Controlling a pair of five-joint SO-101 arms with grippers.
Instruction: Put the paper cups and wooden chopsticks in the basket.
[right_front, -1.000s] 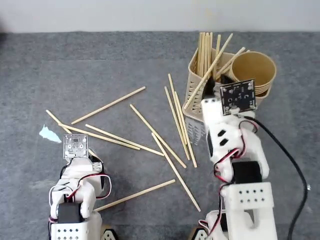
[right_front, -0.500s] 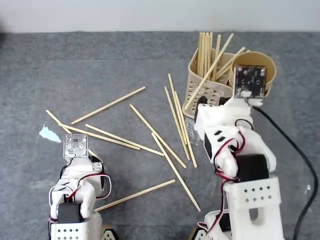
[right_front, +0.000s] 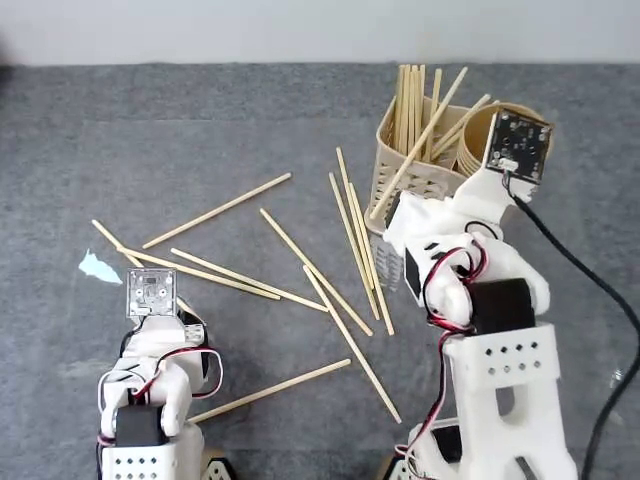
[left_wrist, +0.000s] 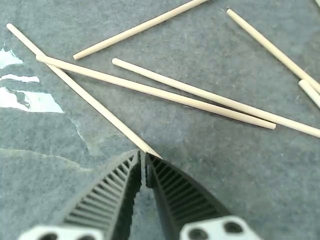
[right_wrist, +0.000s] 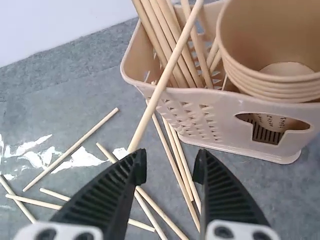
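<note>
Cups (right_wrist: 265, 45) stacked in one end of basket (right_wrist: 200, 117). Bundle of chopsticks (right_wrist: 165, 30) stands in other end, one leaning out over rim. I count several loose chopsticks (right_front: 250, 280) scattered flat on grey mat (right_front: 200, 130). My right gripper (right_wrist: 169, 162) sits just short of basket, jaws well apart, nothing between them. My left gripper (left_wrist: 145, 167) sits low over mat, jaws closed on nothing (one stick's end lies at its tip; contact unclear). White wall (right_front: 300, 30) behind mat. From above, wrist camera (right_front: 518, 145) covers part of cups.
</note>
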